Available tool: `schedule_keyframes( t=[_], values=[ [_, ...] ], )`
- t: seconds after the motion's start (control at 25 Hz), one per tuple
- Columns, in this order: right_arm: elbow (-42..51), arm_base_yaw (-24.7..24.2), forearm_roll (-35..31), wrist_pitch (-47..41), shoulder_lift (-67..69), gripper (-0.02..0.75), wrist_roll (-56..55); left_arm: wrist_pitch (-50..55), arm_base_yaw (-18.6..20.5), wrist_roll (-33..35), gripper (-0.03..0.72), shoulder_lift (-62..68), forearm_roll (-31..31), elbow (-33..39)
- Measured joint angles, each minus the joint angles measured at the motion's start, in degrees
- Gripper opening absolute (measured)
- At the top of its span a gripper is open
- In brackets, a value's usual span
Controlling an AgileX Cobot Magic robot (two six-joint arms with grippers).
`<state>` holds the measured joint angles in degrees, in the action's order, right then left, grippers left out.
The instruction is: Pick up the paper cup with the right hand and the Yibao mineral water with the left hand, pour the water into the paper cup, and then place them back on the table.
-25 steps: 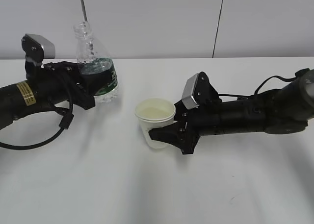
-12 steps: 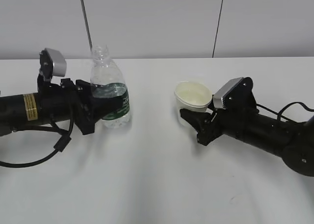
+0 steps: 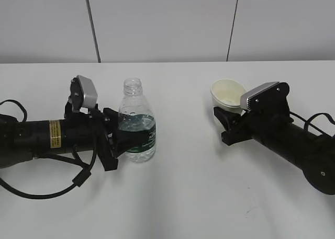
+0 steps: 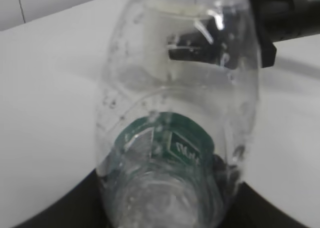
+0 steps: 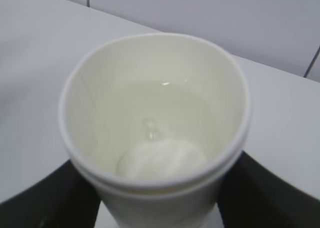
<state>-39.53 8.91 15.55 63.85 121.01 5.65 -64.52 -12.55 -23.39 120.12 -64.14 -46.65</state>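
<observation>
The Yibao mineral water [image 3: 137, 128] is a clear bottle with a dark green label and no cap. It stands upright on the white table [image 3: 172, 197], left of centre. My left gripper [image 3: 121, 140] is shut on its lower body. The bottle fills the left wrist view [image 4: 175, 138]. The white paper cup [image 3: 226, 95] is at the right, tilted slightly, and my right gripper [image 3: 226, 123] is shut on its side. In the right wrist view the cup [image 5: 155, 128] holds water [image 5: 160, 153] in its bottom. Whether the cup touches the table is hidden.
A pale wall with dark vertical seams [image 3: 92, 24] runs behind the table's far edge. A black cable [image 3: 57, 184] loops under the left arm. Bare tabletop lies between the two arms and along the front.
The left gripper moved right and down with the bottle, which now stands on the table. The right gripper carried the cup right and back, away from the bottle.
</observation>
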Motion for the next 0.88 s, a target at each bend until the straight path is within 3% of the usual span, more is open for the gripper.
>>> schedule_keyframes(
  t=[0.36, 0.56, 0.8, 0.88],
  values=[
    [0.0, 0.0, -0.4, 0.0, 0.1, 0.496, 0.1, -0.8, -3.1, 6.4, 0.336, 3.2, 10.3, -0.1],
    [0.0, 0.0, -0.6, 0.1, 0.1, 0.496, 0.1, -2.3, -3.6, 8.5, 0.361, 4.4, 11.7, -0.4],
    [0.0, 0.0, -2.4, 0.1, 0.1, 0.496, 0.1, -1.4, -3.6, 8.6, 0.533, 4.4, 12.3, -0.4],
    [0.0, 0.0, -2.8, 0.1, 0.1, 0.496, 0.1, -1.4, -3.6, 8.5, 0.559, 4.4, 12.2, -0.4]
  ],
)
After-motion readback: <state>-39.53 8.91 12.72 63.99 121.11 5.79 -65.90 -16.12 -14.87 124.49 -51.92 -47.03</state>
